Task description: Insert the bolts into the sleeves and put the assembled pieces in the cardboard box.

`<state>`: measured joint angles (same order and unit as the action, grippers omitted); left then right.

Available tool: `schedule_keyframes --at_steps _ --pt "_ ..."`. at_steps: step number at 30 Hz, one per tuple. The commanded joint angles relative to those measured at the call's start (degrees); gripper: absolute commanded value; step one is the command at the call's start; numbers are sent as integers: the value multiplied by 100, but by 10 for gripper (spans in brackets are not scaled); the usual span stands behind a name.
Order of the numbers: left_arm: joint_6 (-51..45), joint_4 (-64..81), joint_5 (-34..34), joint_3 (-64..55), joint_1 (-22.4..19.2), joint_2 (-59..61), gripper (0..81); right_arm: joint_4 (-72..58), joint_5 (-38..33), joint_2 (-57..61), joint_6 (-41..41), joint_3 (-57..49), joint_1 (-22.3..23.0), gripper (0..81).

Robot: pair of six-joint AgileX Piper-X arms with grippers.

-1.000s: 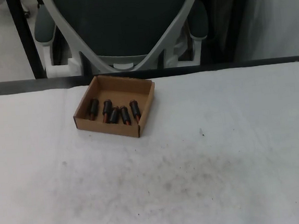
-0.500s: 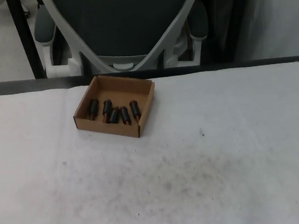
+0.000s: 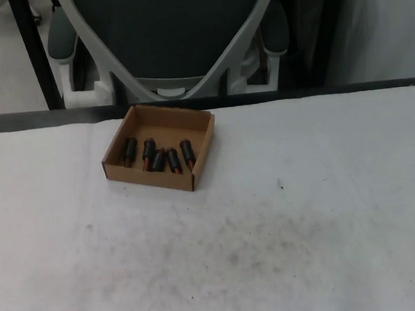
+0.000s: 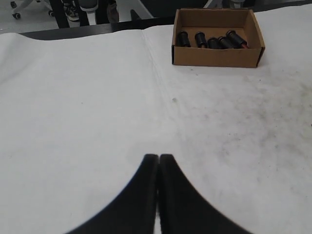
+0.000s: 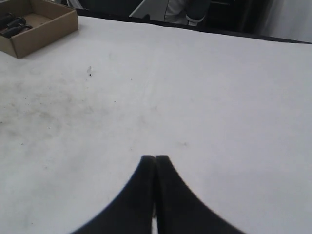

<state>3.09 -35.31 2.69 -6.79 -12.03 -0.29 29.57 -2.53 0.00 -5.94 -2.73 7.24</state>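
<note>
The cardboard box sits at the back left of the white bench and holds several dark sleeves with red bolts lying side by side. The left wrist view looks across the cloth at the same box and its assembled pieces. My left gripper is shut with nothing in it, well back from the box over bare cloth. A corner of the box appears far off in the right wrist view, where my right gripper is also shut and holds nothing.
A white cloth covers the bench, with grey smudges in its middle. Beyond the black far edge stands an office chair.
</note>
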Motion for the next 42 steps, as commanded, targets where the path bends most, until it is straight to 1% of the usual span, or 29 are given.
schedule_keyframes --at_steps 1,5,11,42 --pt "-35 85 71 4 -14 29 6 -345 9 0 19 209 -24 2" --pt "-35 85 71 4 -14 29 6 -374 9 0 197 273 -24 2" --pt "-35 85 71 4 -14 29 6 22 9 0 195 273 -24 2" --pt "-35 85 71 4 -14 29 6 22 9 0 195 273 -24 2"
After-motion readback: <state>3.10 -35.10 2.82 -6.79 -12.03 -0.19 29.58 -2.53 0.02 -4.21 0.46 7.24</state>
